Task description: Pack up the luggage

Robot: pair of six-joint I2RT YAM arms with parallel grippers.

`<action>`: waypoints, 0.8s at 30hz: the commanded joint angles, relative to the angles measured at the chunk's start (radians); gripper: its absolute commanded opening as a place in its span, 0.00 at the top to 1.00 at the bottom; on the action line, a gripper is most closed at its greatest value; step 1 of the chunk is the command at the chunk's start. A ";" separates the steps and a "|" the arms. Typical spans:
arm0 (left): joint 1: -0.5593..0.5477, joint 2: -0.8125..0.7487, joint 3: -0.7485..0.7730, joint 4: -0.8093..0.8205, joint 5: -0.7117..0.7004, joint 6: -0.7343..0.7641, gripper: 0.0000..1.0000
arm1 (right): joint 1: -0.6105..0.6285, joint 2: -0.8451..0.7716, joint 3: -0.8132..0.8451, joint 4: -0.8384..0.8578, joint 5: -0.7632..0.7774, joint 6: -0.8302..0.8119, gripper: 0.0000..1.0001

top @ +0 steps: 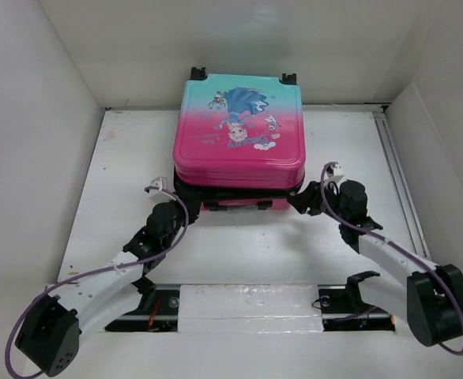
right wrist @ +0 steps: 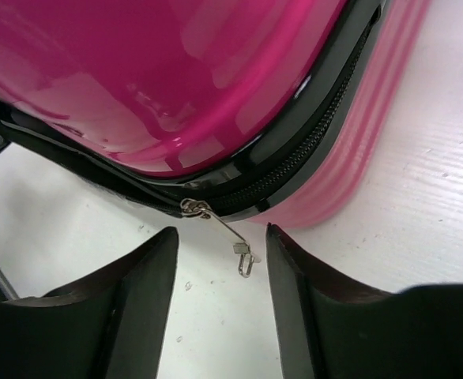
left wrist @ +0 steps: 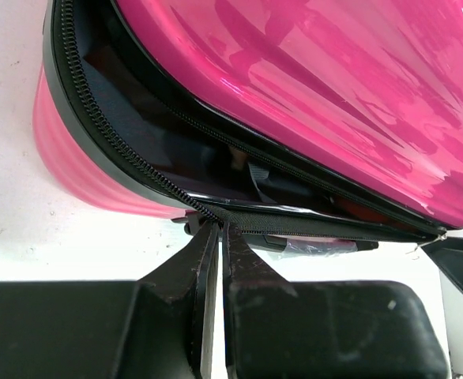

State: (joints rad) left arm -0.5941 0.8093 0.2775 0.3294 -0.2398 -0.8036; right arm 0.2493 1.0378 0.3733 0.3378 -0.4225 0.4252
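The luggage [top: 239,126] lies flat mid-table, its pink-to-teal lid with the cartoon princess facing up. The lid stands ajar along the front, showing dark lining [left wrist: 176,150]. My left gripper [left wrist: 213,227] is shut at the front left corner. Its tips press on the edge of the open zipper; any pull tab there is hidden. My right gripper [right wrist: 220,237] is open at the front right corner. A silver zipper pull [right wrist: 243,257] dangles between its fingers, touching neither.
White walls close in the table [top: 239,260] on the left, back and right. A black rail with white tape [top: 247,304] runs along the near edge between the arm bases. The suitcase wheels [top: 197,75] point toward the back wall.
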 commanded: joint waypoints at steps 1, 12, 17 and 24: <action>-0.006 -0.012 0.017 -0.003 0.025 0.018 1.00 | -0.004 0.065 0.036 0.101 -0.054 -0.010 0.47; -0.006 0.031 0.017 0.066 0.066 0.009 1.00 | 0.053 0.036 -0.001 0.205 -0.035 0.029 1.00; -0.018 0.079 0.017 0.126 0.108 0.009 1.00 | 0.256 -0.038 0.029 -0.009 0.186 -0.017 1.00; -0.206 0.182 0.104 0.161 -0.007 -0.002 1.00 | 0.565 0.048 0.128 -0.198 0.468 0.003 1.00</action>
State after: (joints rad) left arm -0.7643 0.9791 0.3210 0.4156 -0.2039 -0.8017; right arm 0.7139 1.0580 0.4366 0.1898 -0.0673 0.4229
